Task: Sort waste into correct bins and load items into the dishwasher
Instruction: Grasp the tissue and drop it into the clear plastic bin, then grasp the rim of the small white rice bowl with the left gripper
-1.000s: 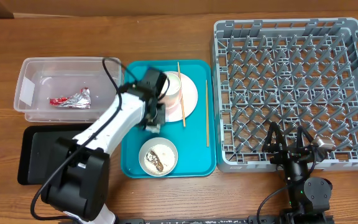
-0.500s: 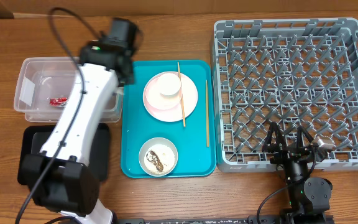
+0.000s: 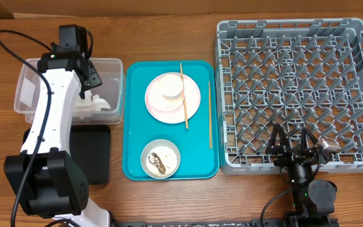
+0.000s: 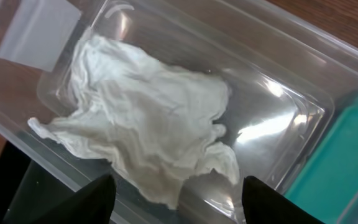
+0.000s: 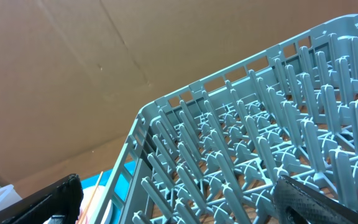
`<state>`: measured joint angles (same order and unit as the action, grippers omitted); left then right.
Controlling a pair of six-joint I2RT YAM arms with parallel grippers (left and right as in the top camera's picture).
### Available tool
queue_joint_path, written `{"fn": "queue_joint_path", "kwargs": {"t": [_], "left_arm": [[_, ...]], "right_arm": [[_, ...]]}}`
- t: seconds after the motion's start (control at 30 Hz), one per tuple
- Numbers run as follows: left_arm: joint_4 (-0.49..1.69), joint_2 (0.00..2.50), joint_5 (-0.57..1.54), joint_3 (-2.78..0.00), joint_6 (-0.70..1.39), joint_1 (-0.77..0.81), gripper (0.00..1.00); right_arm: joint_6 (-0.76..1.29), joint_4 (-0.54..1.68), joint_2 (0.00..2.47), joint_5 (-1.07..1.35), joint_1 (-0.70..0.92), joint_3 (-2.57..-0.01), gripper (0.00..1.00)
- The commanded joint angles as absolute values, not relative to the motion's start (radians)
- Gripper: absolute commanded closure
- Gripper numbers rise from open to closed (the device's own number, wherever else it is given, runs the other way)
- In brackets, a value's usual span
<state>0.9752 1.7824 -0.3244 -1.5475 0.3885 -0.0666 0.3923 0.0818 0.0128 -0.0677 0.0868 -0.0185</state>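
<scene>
A crumpled white napkin [image 4: 148, 124] lies loose inside the clear tub [image 3: 27, 88]. My left gripper [image 4: 176, 184] hovers open just above it, holding nothing; from overhead the left gripper [image 3: 88, 74] is over the tub. On the teal tray [image 3: 134, 126] sit a pinkish plate [image 3: 194, 104] with a cream cup [image 3: 171, 87], two chopsticks [image 3: 184, 101] [image 3: 210, 116], and a pale bowl [image 3: 161, 159] with rice and a brown lump. My right gripper [image 3: 292, 144] stands open at the front edge of the grey dish rack [image 3: 295, 82].
A black tray [image 3: 93, 154] lies in front of the tub, partly under my left arm. The rack's pegs [image 5: 260, 143] fill the right wrist view, between the right gripper's [image 5: 176, 186] fingers. Bare wooden table surrounds everything.
My left arm swung from the teal tray to over the clear tub. Its jaws opened and the white napkin now lies in the tub. The right arm has not moved.
</scene>
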Motion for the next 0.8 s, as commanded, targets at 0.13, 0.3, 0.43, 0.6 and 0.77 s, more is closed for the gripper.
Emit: {"fn": "queue_joint_path", "kwargs": {"t": [0.13, 0.3, 0.43, 0.6, 0.77], "left_arm": [[1.089, 1.758, -0.065, -1.607, 0.358, -0.01, 0.41], [1.192, 1.758, 0.044, -1.605, 0.29, 0.151, 0.47], [1.259, 1.759, 0.042, -1.595, 0.291, 0.329, 0.47], [1.312, 1.76, 0.028, -1.54, 0.29, 0.53, 0.47], [1.308, 1.76, 0.027, -1.454, 0.366, 0.667, 0.47]], "right_arm": [[0.392, 0.077, 0.004, -0.077, 0.089, -0.008, 0.0], [0.392, 0.076, 0.004, -0.078, 0.089, -0.008, 0.0], [0.392, 0.077, 0.004, -0.077, 0.089, -0.008, 0.0], [0.392, 0.077, 0.004, -0.077, 0.089, -0.008, 0.0], [0.392, 0.077, 0.004, -0.077, 0.089, -0.008, 0.0]]}}
